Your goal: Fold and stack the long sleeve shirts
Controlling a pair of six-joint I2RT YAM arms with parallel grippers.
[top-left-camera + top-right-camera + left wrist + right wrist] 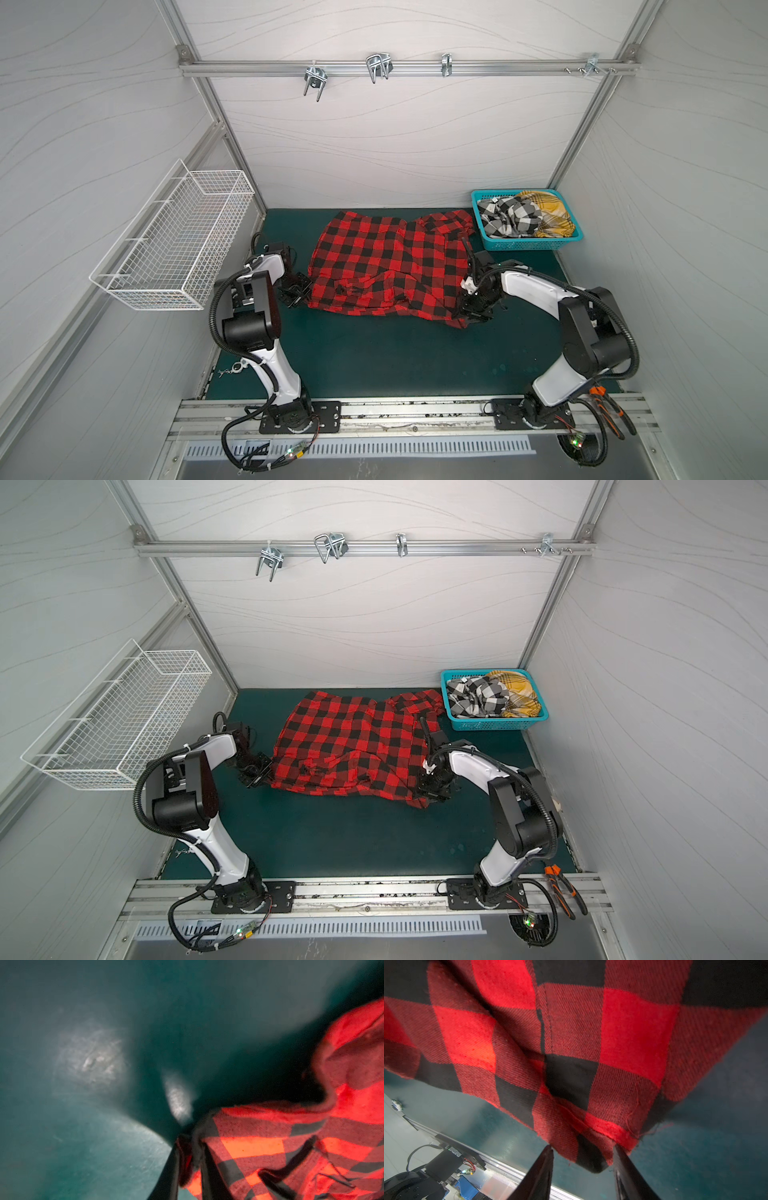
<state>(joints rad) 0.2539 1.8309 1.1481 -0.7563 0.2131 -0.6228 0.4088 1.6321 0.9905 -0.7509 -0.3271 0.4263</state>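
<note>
Red shirt (386, 266) lies spread on the worktop (374, 365), one end just beside the basket (525, 245) and the rest running away from it. You probably have it laid flat so that one long edge can be carried over in a straight fold. The check shirt (509, 216) and yellow shirt (548, 216) wait crumpled inside the basket, not yet folded.

Your left end effector (296, 297) sits at the shirt corner farthest from the basket. In the left wrist view its fingers (170, 1172) stand close together with a bunch of hem squeezed between them, so it is clenched on the red shirt.

Your right end effector (473, 309) is at the shirt corner on the basket's side, apart from the basket itself. In the right wrist view its jaws stand part-way apart, and the corner hangs between them with cloth touching both fingers (542, 1174). You cannot tell whether they press the cloth or only straddle it. Confirm that hold before you lift, or the edge may sag on the basket's side.
</note>
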